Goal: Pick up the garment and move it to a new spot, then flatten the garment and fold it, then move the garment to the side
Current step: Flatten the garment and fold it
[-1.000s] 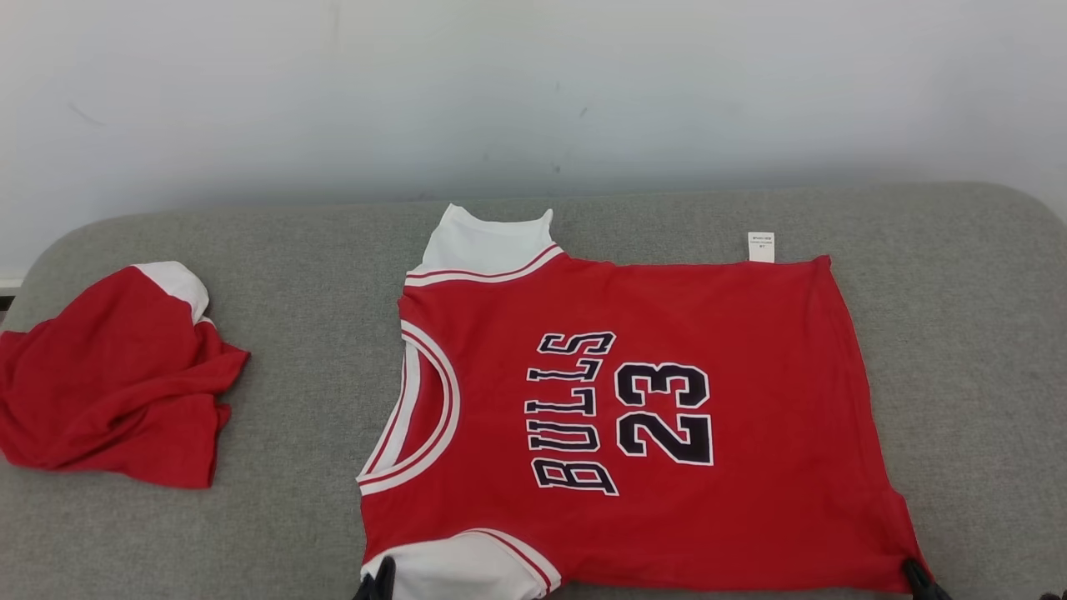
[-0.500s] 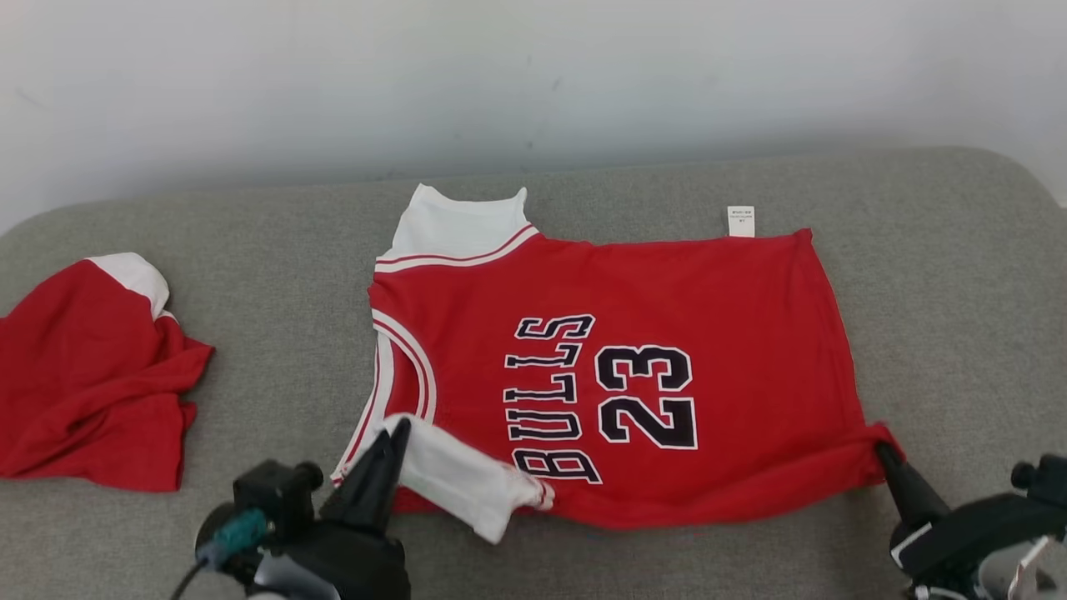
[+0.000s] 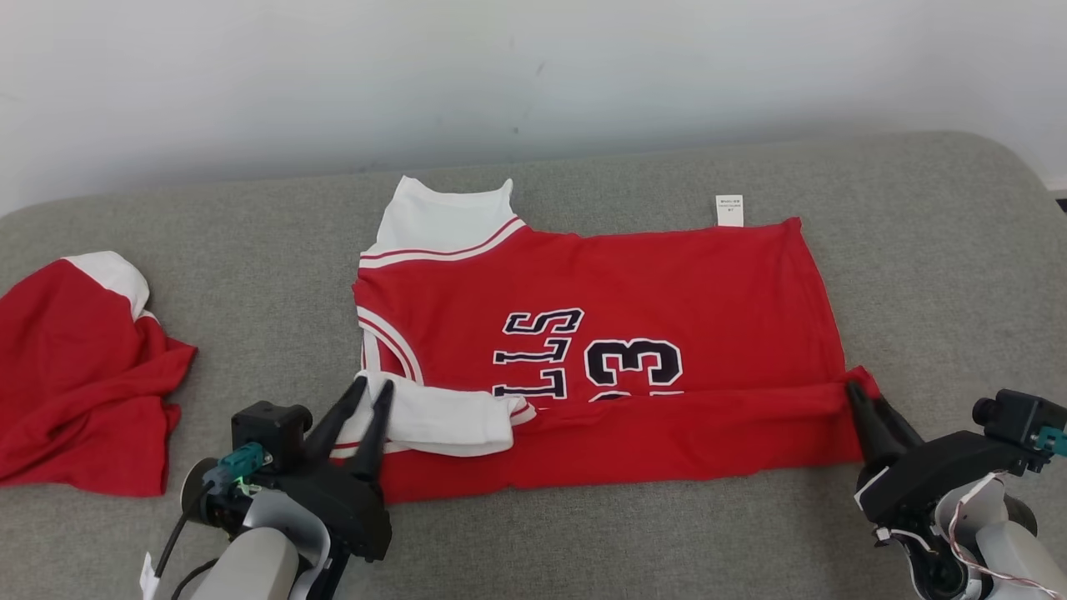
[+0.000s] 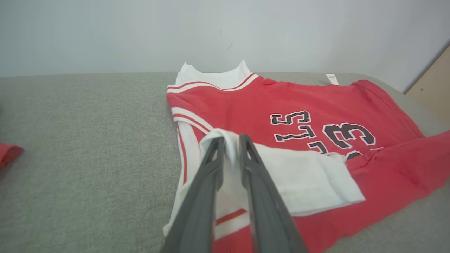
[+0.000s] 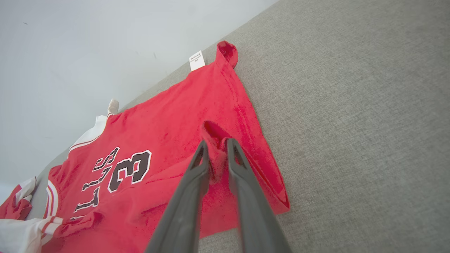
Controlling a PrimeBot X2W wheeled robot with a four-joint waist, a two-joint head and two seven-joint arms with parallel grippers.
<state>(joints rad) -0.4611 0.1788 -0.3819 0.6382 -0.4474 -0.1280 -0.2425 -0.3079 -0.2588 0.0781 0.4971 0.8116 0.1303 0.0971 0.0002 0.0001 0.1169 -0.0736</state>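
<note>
At the near, folded-over edge of the jersey (image 3: pixel 667 283): white sleeve (image 3: pixel 442 417) pinched between narrow left fingers (image 3: pixel 375 421), red hem corner (image 5: pixel 212 131) pinched between narrow right fingers (image 3: pixel 863 425).

We count two garments: one red jersey (image 3: pixel 667 292) and one crumpled red-and-white garment (image 3: pixel 75 375). The jersey has two white sleeves, the far sleeve (image 3: pixel 446 221) and the near sleeve (image 3: pixel 450 421), and one white label (image 3: pixel 729 210). In its print we see one whole digit, a 3.

We count two grippers, the left gripper (image 3: pixel 373 383) and the right gripper (image 3: pixel 863 396). Each has two dark fingers, so four fingers in all. There are two black camera boxes, the left camera box (image 3: pixel 267 425) and the right camera box (image 3: pixel 1013 417).

We count one grey cushion (image 3: pixel 934 250) and one pale wall (image 3: pixel 533 75).
</note>
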